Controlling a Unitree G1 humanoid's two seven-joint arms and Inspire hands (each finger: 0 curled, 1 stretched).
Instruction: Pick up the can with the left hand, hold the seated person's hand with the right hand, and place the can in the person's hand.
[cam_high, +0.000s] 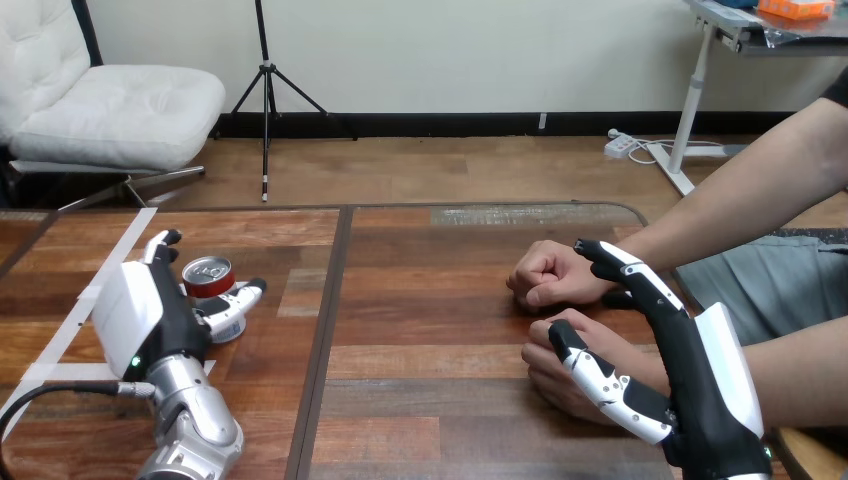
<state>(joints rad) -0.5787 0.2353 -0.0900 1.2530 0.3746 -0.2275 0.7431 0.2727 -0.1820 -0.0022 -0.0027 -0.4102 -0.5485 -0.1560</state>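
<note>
The left hand was open around the can on the table, not gripping it. The right hand, fingers spread, hung over the person's nearer hand, presumably to steady it.

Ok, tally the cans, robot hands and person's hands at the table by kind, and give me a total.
Cans: 1, the can
Robot hands: 2, the left robot hand and the right robot hand
Person's hands: 2, the farther person's hand and the nearer person's hand
Total: 5
</note>
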